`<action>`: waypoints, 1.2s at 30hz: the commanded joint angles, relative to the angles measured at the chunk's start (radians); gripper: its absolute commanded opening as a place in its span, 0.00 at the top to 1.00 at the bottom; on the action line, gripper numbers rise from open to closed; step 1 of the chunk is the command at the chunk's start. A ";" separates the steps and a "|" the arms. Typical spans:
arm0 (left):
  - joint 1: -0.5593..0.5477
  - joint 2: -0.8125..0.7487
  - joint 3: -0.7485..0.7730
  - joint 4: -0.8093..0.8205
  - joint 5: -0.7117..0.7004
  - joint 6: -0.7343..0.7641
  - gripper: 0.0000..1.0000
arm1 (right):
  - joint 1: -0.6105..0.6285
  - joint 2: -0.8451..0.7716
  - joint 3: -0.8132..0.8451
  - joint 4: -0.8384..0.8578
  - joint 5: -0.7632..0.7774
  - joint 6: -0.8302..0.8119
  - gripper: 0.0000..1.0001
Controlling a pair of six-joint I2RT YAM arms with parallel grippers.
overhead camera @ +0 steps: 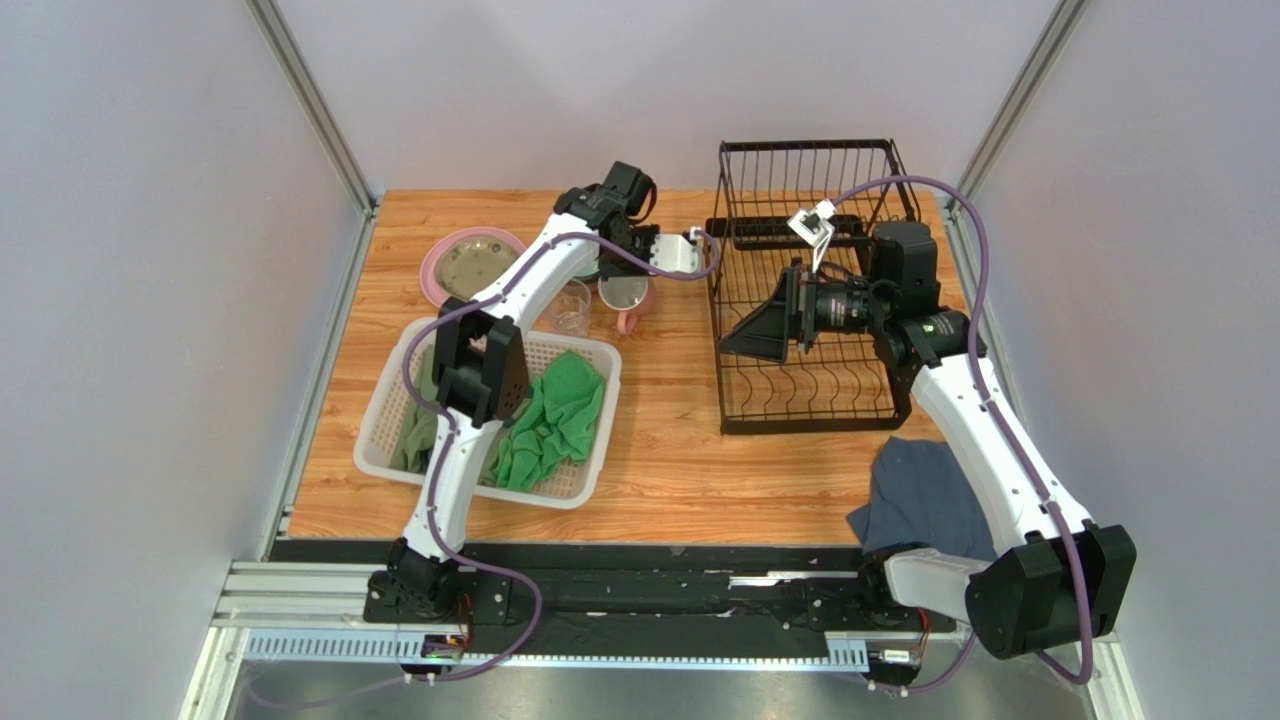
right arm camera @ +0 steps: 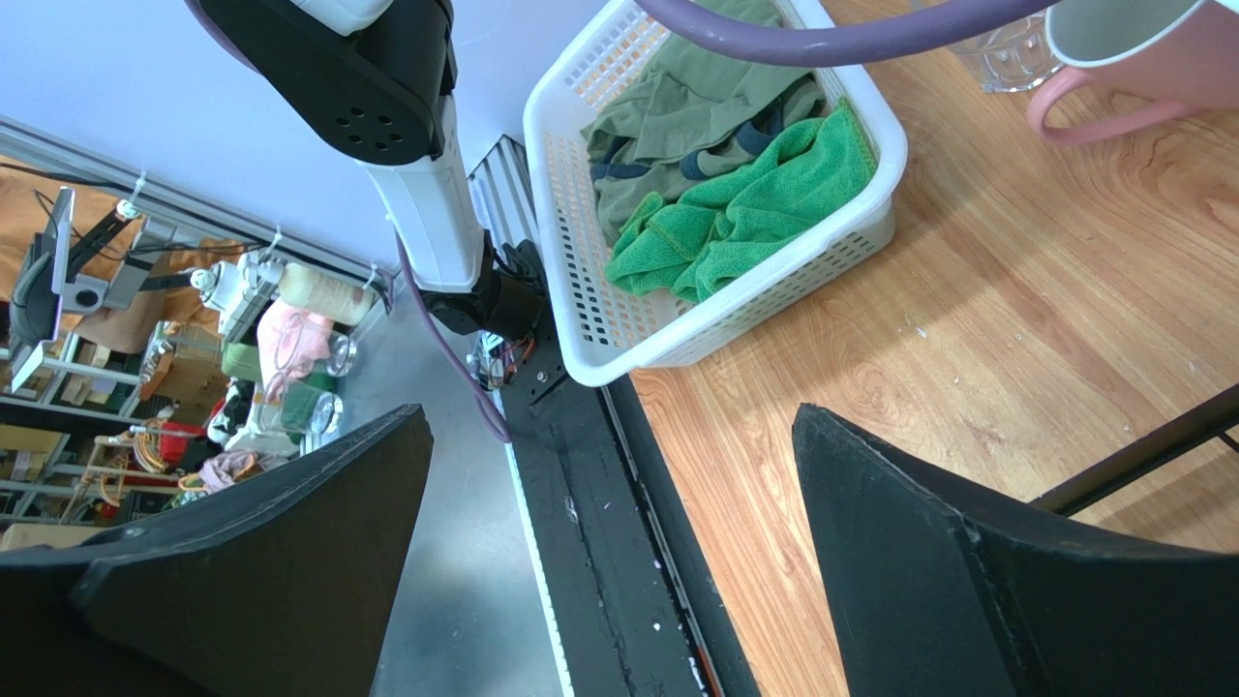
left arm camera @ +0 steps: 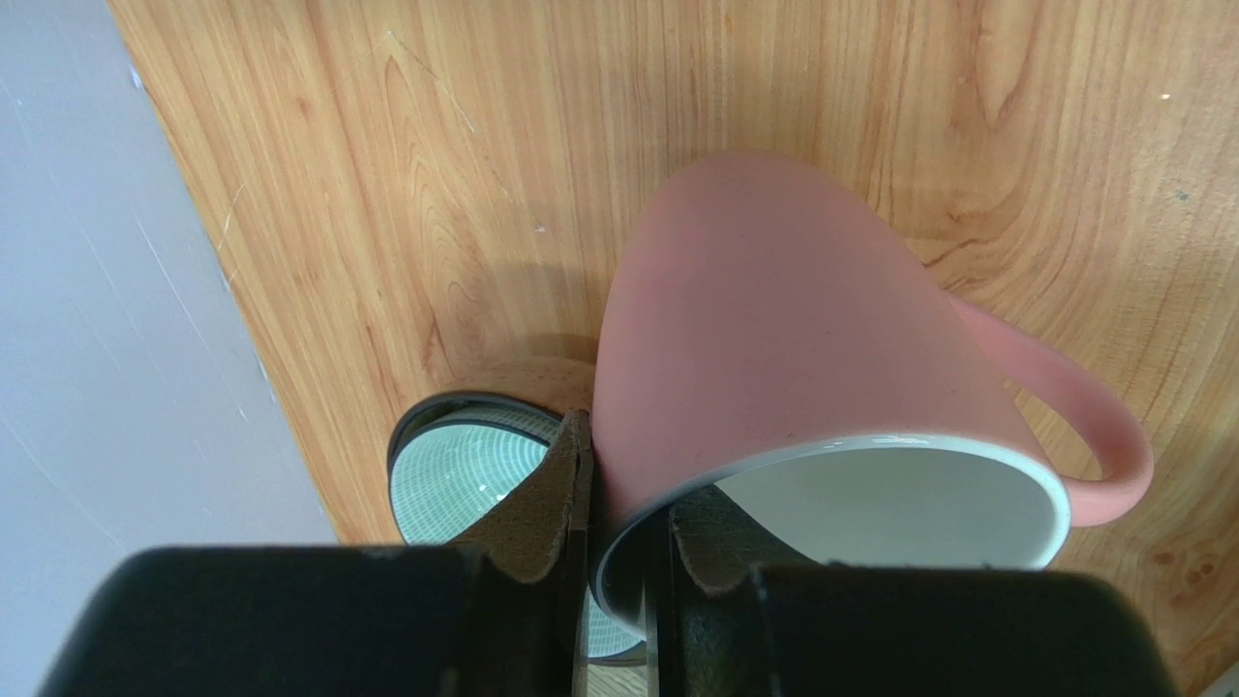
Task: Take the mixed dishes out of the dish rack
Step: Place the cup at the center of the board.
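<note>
While my left claw [left arm camera: 618, 501] pinches the pink mug [left arm camera: 786, 349] by its rim — mug tilted over the wooden surface [overhead camera: 676, 450], left of the black wire dish rack [overhead camera: 812, 402], beside the clear glass cup [overhead camera: 568, 305] — my right claw [right arm camera: 608, 436] gapes wide over that rack.

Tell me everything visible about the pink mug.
The pink mug looks like matte ceramic, pink outside and white inside, with a loop handle on one side. It is tilted over the wooden table, its rim pinched by the left end effector, one finger inside and one outside. Whether it touches the table is unclear.
</note>
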 commanded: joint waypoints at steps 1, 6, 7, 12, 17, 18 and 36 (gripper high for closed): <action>0.002 -0.009 0.054 0.043 -0.004 0.030 1.00 | -0.004 -0.024 0.004 0.039 0.006 -0.012 0.01; 0.003 -0.008 0.046 0.048 -0.008 0.030 1.00 | -0.006 -0.024 0.004 0.039 0.009 -0.015 0.01; 0.002 -0.009 0.045 0.048 -0.005 0.030 1.00 | -0.006 -0.023 0.004 0.040 0.008 -0.015 0.01; 0.003 -0.006 0.042 0.051 -0.010 0.033 0.97 | -0.006 -0.023 0.002 0.040 0.011 -0.015 0.01; 0.002 -0.008 0.027 0.058 -0.016 0.033 0.94 | -0.008 -0.023 0.001 0.042 0.011 -0.015 0.01; 0.003 -0.006 0.023 0.058 -0.016 0.035 0.94 | -0.006 -0.023 0.001 0.042 0.009 -0.015 0.01; 0.002 -0.006 -0.012 0.060 -0.025 0.047 0.89 | -0.009 -0.010 0.001 0.043 0.009 -0.015 0.01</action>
